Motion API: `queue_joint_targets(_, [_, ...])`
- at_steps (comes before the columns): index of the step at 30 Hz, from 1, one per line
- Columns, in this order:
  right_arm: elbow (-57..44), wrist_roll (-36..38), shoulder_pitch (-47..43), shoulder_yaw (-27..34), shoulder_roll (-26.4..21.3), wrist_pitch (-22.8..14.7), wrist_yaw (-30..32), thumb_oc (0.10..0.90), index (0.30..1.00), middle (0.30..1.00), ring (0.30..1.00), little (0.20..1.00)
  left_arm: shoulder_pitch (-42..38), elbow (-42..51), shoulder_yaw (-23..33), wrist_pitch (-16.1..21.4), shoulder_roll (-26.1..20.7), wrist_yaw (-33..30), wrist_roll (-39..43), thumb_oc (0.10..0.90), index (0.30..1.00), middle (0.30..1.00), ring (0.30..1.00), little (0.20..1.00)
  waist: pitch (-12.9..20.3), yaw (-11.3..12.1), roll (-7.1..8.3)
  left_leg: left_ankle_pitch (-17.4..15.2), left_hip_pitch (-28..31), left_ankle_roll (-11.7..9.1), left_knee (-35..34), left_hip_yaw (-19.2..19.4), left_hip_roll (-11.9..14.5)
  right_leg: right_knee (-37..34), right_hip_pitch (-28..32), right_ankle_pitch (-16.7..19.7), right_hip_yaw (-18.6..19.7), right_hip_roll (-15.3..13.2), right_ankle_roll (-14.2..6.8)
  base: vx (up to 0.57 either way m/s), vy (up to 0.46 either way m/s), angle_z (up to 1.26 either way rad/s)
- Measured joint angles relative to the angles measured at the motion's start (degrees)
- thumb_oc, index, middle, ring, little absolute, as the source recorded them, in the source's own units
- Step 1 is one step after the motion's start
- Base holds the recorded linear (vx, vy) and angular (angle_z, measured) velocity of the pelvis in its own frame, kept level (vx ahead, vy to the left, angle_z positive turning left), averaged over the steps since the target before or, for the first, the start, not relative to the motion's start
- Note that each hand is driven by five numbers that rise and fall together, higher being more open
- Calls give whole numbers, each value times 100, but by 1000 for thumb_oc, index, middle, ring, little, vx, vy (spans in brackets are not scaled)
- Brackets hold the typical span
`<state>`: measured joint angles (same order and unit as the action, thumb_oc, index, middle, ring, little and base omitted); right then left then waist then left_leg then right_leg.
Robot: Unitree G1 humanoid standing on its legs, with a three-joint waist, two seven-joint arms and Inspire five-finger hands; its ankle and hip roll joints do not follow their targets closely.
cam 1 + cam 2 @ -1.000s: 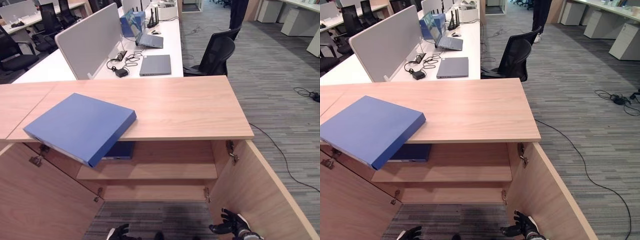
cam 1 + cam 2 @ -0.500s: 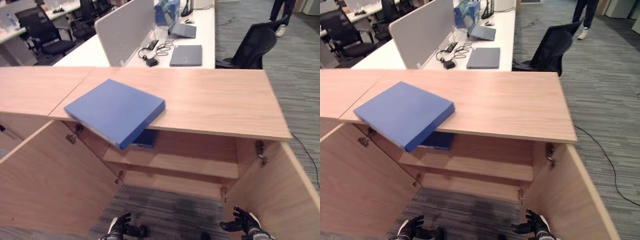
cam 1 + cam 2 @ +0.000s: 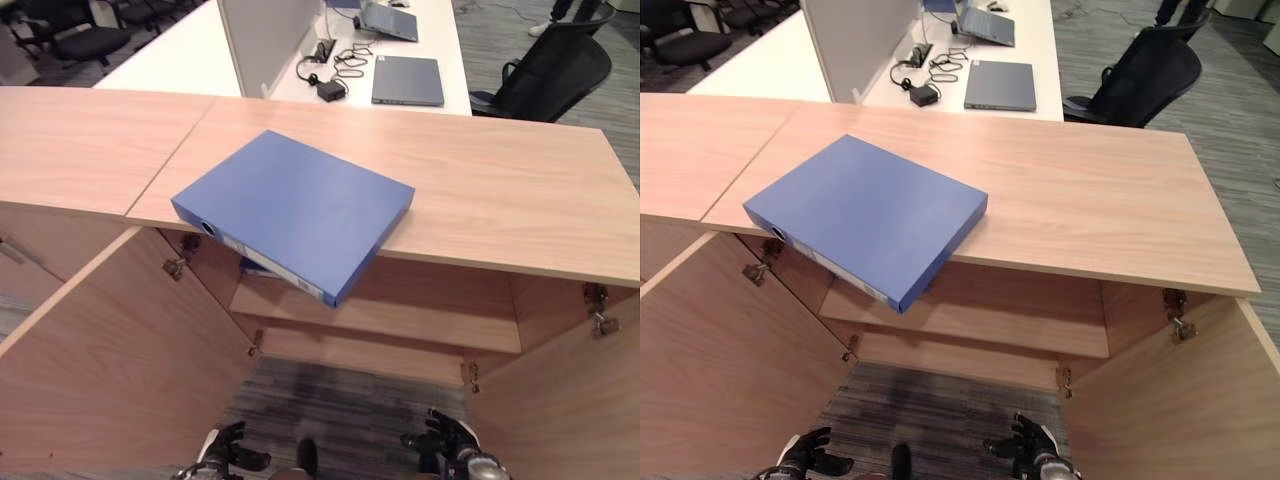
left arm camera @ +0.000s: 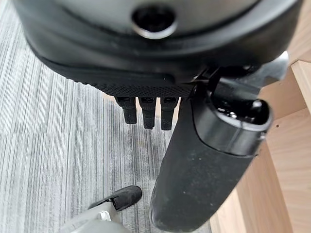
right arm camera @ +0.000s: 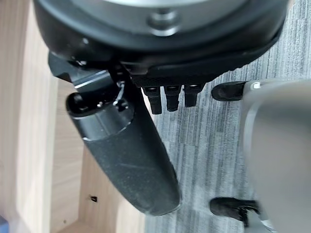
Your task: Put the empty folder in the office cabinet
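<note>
Blue folder [image 3: 295, 212] sits on the cabinet [image 3: 520, 200] top overhanging its front edge, my left robot hand [image 3: 222, 452] and right robot hand [image 3: 448, 452] both relaxed, empty, down below it.

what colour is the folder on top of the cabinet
Blue; the folder shows best in the left eye view.

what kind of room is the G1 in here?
Most likely an open-plan office. A blue folder overhangs the edge of a wooden cabinet with both doors open; behind it stand white desks with one closed and one open laptop, a partition screen, black office chairs and grey carpet.
</note>
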<state>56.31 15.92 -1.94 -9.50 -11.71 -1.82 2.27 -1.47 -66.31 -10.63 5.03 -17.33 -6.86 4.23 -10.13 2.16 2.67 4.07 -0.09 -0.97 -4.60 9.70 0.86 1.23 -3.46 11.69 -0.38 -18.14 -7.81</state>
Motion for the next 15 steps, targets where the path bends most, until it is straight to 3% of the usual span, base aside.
queue_joint_targets(2, [-8, -2, -37, -3, -8, -11, 37, 800, 900, 900, 900, 900, -20, 10, 12, 2, 5, 0, 4, 800, 900, 900, 900, 900, -25, -11, 28, -16, -5, 66, -27, 134, 1, 14, -70, 250, -492, 16, 52, 44, 262, -36])
queue_joint_targets(4, [-7, 0, -36, -4, -30, -20, 55, 800, 900, 900, 900, 900, -11, 36, 16, -2, 23, 2, 7, 800, 900, 900, 900, 900, -86, -58, -71, -24, 14, 148, -29, 120, 65, 388, -275, 175, -791, 66, -50, 138, 242, -13])
queue_joint_targets(5, [29, 1, 37, -67, -32, -18, 59, 800, 900, 900, 900, 900, -4, 169, 69, 6, -11, -9, 6, 800, 900, 900, 900, 900, -94, -80, -146, -8, 54, 173, -34, 85, 211, 851, -447, -820, -211, 601, -299, 104, 145, 6])
queue_joint_targets(6, [24, 1, 116, -106, -27, -21, 54, 800, 900, 900, 900, 900, 20, 202, 72, 10, -64, -6, 5, 800, 900, 900, 900, 900, -93, -76, -137, -1, 38, 166, -34, 26, 245, 1026, -474, -1128, 14, 937, -296, 60, 63, 16])
queue_joint_targets(7, [24, 1, 190, -103, -28, -14, 58, 800, 900, 900, 900, 900, 31, 256, 58, 9, -115, -2, 3, 800, 900, 900, 900, 900, -81, -45, -55, 26, 34, 156, -32, 48, 180, 1050, -469, -1190, -158, 1033, -184, 44, 5, 22])
queue_joint_targets(8, [35, 1, 231, -101, -58, -7, 68, 800, 900, 900, 900, 900, 39, 324, 51, 12, -134, -4, 3, 800, 900, 900, 900, 900, -77, -41, 39, 54, 52, 136, -31, 87, 54, 851, -384, -1324, -355, 979, 160, 112, 1, 11])
queue_joint_targets(9, [25, 1, 235, -93, -185, -15, 86, 800, 900, 900, 900, 900, 72, 387, -14, -7, -40, -12, 1, 800, 900, 900, 900, 900, -67, -76, -113, 47, 51, 126, -32, 78, 79, 457, -167, -1246, -433, 1004, 240, 99, -2, 3])
queue_joint_targets(11, [28, -2, 269, -93, -273, -21, 76, 800, 900, 900, 900, 900, 198, 621, -74, -30, -22, -10, -6, 800, 900, 900, 900, 900, -71, -131, -256, 48, 98, 111, -31, 45, 88, -49, 128, -934, -356, 1085, 228, 107, -44, -2])
queue_joint_targets(15, [-5, -10, 404, -93, -289, -11, 75, 800, 900, 900, 900, 900, 391, 1507, -61, -70, -17, -33, 10, 800, 900, 900, 900, 900, -41, -166, -244, -7, 329, -2, -33, 122, 145, -673, 622, -650, -354, 1148, 285, 83, -52, -9])
